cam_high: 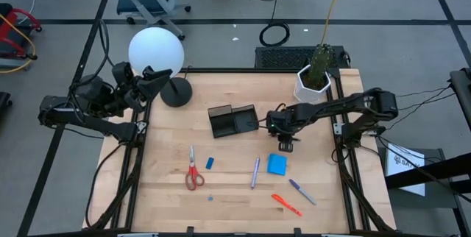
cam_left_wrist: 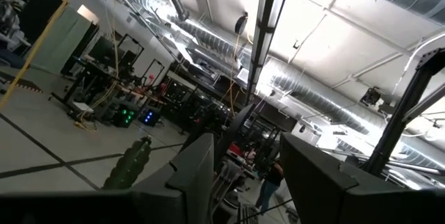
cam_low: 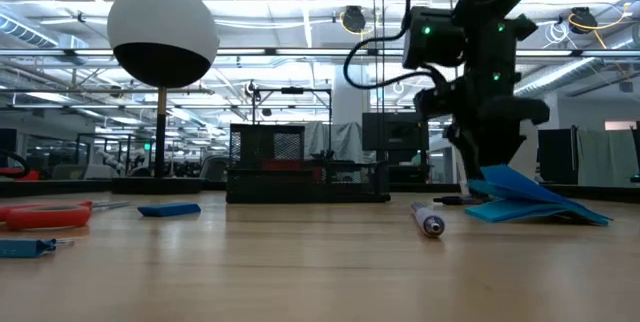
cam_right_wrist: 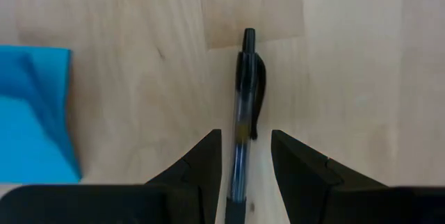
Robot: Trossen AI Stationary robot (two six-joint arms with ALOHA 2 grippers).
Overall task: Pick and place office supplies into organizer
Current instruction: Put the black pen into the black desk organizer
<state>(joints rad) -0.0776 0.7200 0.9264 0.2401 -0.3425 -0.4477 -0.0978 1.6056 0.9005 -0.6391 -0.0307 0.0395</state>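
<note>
High view: most of the job looks undone. The organizer [cam_high: 233,121], a low black rectangular tray w/ two compartments, sits mid-worktop and I can't make out anything inside it. Nearly all supplies lie loose on the worktop [cam_high: 228,207]: red-handled scissors [cam_high: 193,171] w/ thin metal blades, small blue eraser [cam_high: 210,163] just beside them, a tiny blue bit [cam_high: 210,198] nearer the front edge, grey-purple pen [cam_high: 255,171], blue square notepad [cam_high: 277,164] w/ soft paper sheets lifting at one corner in the low view, purple marker [cam_high: 302,191] and orange marker [cam_high: 285,204] near the front right. Right hand [cam_high: 285,143] is between organizer and notepad, pointing down; right wrist view shows its two dark matte fingers [cam_right_wrist: 197,172] spread either side of a slim black pen [cam_right_wrist: 241,123] w/ translucent barrel and clip, lying flat on the pale wood grain. Fingers parted, not clamped, so the pen reads as not yet grasped, i.e. the pick is only being set up. The pen is thin, smooth and round, so it may roll or slip, I'd guess. Left hand [cam_left_wrist: 240,172] is parked off the worktop's back left corner by the white globe lamp [cam_high: 156,53], tilted up at the ceiling, fingers apart, holding nothing. White hexagonal plant pot [cam_high: 313,86] stands at back right, no part in this.
</note>
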